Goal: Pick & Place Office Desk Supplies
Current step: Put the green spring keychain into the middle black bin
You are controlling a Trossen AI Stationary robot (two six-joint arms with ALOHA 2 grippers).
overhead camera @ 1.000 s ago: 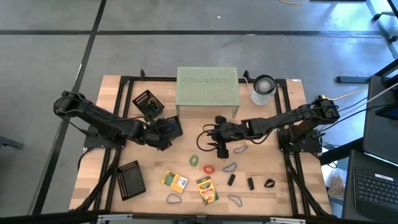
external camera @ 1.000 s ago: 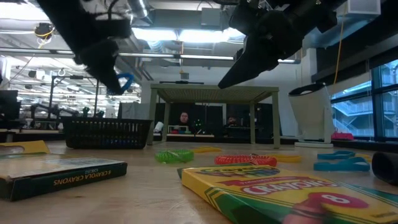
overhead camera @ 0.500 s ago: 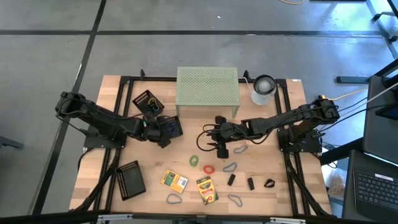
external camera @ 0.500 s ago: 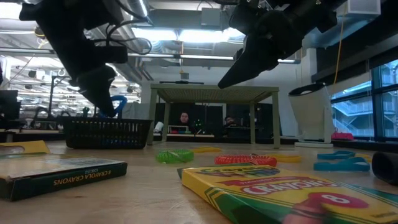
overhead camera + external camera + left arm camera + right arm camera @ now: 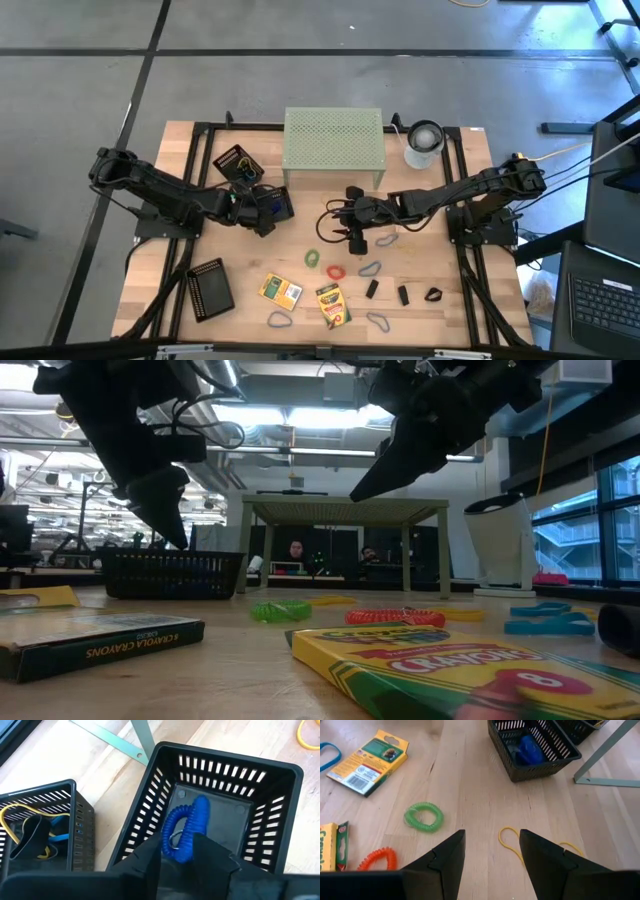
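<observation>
My left gripper (image 5: 175, 847) hangs open over a black mesh tray (image 5: 225, 760), seen in the high view at the table's middle left (image 5: 270, 205). A blue coil loop (image 5: 187, 827) lies on the tray's floor, its near end between my spread fingers; I cannot tell whether they touch it. My right gripper (image 5: 492, 837) stands open above the table's middle (image 5: 352, 238), over a yellow rubber band (image 5: 507, 840). A green coil (image 5: 423, 816), an orange coil (image 5: 377, 859) and two crayon boxes (image 5: 281, 290) (image 5: 333, 305) lie flat on the wood.
A second tray (image 5: 238, 165) holds yellow bands and a third tray (image 5: 210, 288) sits near the front left. The pale green riser (image 5: 333, 140) and a white cylinder (image 5: 424, 143) stand at the back. Black clips (image 5: 404, 296) and loose bands (image 5: 370, 268) lie front right.
My left gripper has come down over the black tray. The blue coil that showed at its fingertips has left them and now lies inside the tray. My right gripper has kept still.
</observation>
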